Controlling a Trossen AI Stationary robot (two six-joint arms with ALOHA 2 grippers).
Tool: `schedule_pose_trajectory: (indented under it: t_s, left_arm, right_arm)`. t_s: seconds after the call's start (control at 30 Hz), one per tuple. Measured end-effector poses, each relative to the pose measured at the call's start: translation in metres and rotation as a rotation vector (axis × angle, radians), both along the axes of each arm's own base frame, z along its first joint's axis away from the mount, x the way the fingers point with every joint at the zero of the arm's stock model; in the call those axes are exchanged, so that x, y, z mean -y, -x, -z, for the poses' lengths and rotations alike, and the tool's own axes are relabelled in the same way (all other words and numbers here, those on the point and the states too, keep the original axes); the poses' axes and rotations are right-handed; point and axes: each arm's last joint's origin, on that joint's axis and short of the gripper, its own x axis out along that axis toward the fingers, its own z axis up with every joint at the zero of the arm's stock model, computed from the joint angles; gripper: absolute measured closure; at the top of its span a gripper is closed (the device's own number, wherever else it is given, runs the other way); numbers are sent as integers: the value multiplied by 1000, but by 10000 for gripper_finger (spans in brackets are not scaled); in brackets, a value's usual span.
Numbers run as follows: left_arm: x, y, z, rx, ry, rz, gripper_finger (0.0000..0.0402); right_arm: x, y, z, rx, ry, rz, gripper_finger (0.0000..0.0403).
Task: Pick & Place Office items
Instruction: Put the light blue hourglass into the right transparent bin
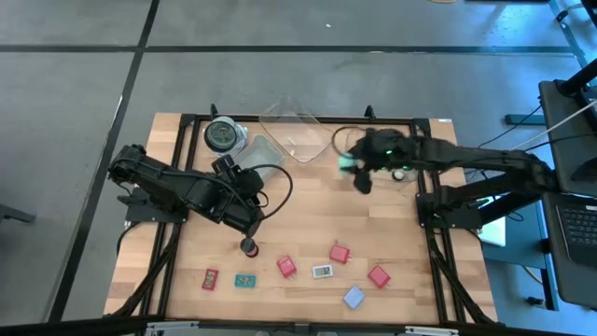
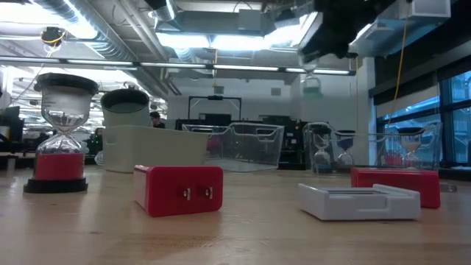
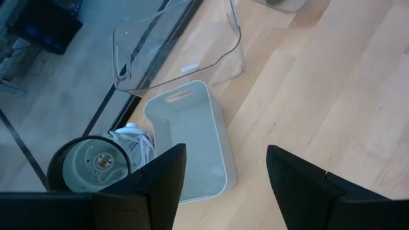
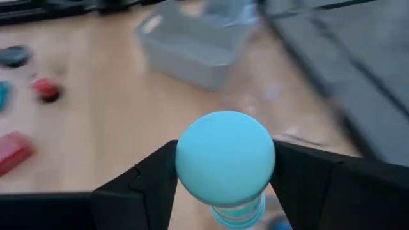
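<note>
High view: right hand (image 1: 359,173), clamped on a teal-topped timer (image 1: 347,164), hangs just right of the clear tray (image 1: 297,133); left hand (image 1: 250,229) half-open.

The light wooden table (image 1: 308,233) has a black metal frame along its edges and stands on a grey concrete floor (image 1: 280,75). At the far edge of the table rests a clear plastic tray (image 1: 297,131), tilted and partly overhanging the frame. Just beside it sits a smaller pale grey plastic bin (image 1: 259,149). A round pale object with a dark rim (image 1: 222,135) stands next to that bin, near the far left corner. A desk with a laptop (image 1: 580,224) stands off the table's right side.
</note>
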Motion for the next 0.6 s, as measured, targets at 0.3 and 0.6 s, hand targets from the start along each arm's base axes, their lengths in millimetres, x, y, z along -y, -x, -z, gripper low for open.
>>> schedule_pose_trajectory:
  t_s: [0.3,0.6]
  left_arm:
    - [1,0,0,15,7,-14,187]
    - [2,1,0,17,6,-9,187]
  right_arm:
    - [18,49,27,-50,-3,242,189]
    - [23,74,83,16,-90,401,188]
